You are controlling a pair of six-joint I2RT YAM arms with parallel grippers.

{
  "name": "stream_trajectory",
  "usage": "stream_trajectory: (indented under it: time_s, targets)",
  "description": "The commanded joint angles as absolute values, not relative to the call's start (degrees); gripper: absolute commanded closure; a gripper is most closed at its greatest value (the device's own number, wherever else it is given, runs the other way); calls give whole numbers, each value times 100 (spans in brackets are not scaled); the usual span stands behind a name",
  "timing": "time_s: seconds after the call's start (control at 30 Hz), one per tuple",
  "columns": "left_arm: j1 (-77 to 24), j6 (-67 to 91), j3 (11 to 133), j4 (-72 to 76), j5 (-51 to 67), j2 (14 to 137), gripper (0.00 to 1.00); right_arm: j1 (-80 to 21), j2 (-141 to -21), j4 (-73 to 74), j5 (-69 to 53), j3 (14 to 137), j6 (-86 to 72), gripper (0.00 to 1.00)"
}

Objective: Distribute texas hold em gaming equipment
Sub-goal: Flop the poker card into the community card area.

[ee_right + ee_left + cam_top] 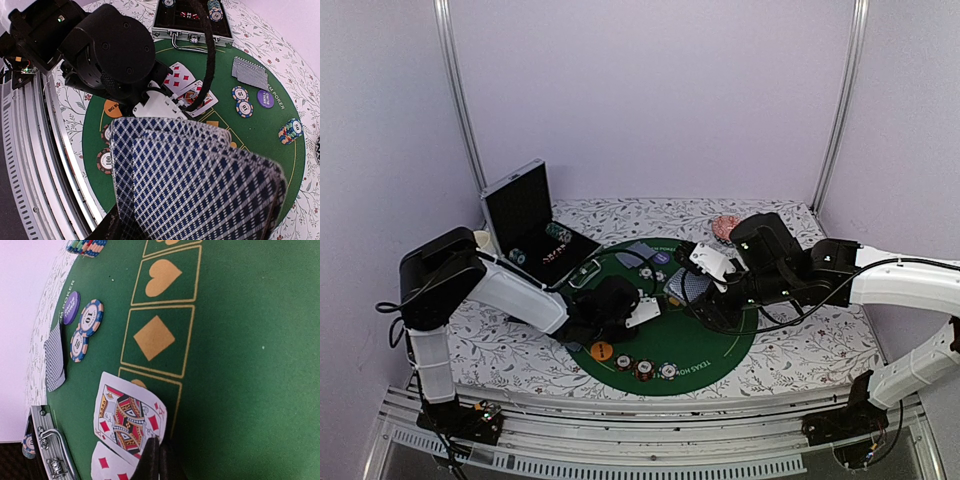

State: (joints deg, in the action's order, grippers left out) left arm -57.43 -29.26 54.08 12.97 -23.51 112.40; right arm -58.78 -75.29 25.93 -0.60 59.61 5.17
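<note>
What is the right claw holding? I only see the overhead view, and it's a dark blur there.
Observer: A fan of cards, with the blue-checked backs facing its wrist camera.
Operator: And what's by the left claw?
Observer: A face-up court card of diamonds; the shut tips meet that card's edge.
Operator: Is anything written on the purple disc?
Observer: Yes, SMALL BLIND.

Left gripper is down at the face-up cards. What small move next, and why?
Probably lift the left gripper clear: its jaws are shut at the corner of the diamond face card, lying flat, while the right gripper holds fanned cards.
</note>
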Motion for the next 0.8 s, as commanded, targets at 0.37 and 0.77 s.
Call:
stream_trajectory:
  time_s: [0.37,0.77]
  targets:
    - [-5843,-2542,5511,531,-1970,11060,100,-5836,-7400,2593,-79,6116,519,55]
    - [-5844,-2501,5355,373,-1601,10674,77,-5841,-7400,2593,-77,6094,518,55]
